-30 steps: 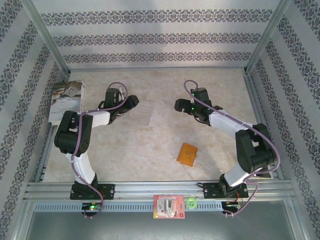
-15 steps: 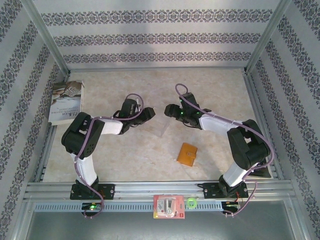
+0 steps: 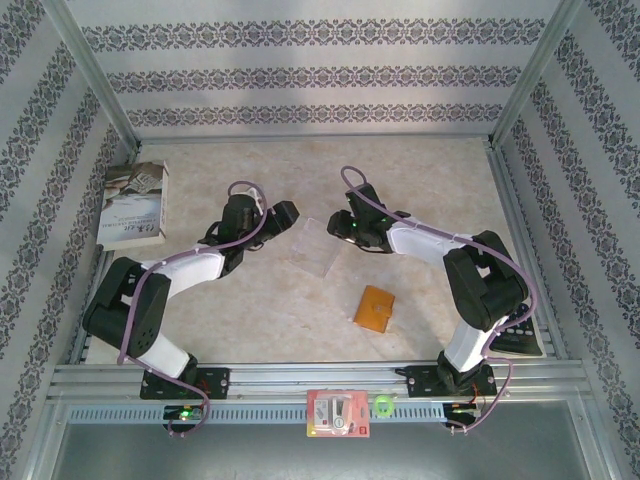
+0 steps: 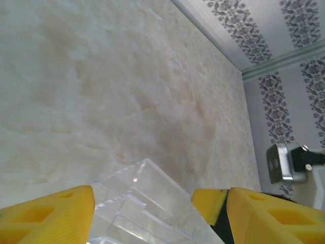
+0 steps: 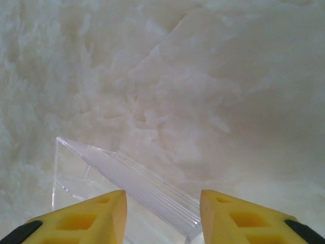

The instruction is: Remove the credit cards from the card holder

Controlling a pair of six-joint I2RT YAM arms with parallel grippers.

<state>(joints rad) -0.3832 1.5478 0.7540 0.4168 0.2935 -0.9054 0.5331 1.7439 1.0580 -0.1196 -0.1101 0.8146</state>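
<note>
The card holder [image 3: 374, 308] is a small orange-tan wallet lying folded shut on the table, right of centre and nearer than both grippers. The credit cards are hidden. My left gripper [image 3: 287, 214] and right gripper [image 3: 338, 228] face each other across a clear plastic tray [image 3: 312, 246]. In the left wrist view the left gripper [image 4: 161, 203] stands open with the tray [image 4: 147, 203] between its yellow fingers [image 4: 45, 218]. In the right wrist view the right gripper [image 5: 162, 201] is open astride the tray's ridged edge [image 5: 137, 180], with gaps on both sides.
A book [image 3: 135, 205] lies at the far left by the frame. A red-and-white packet [image 3: 340, 415] and a green ring [image 3: 384, 405] sit on the front rail. Metal rails border the marbled table [image 3: 420, 170] on all sides.
Both arms have swung in toward the middle and now meet at the clear tray. The left jaws have widened and the right jaws have narrowed. The card holder has stayed put.
</note>
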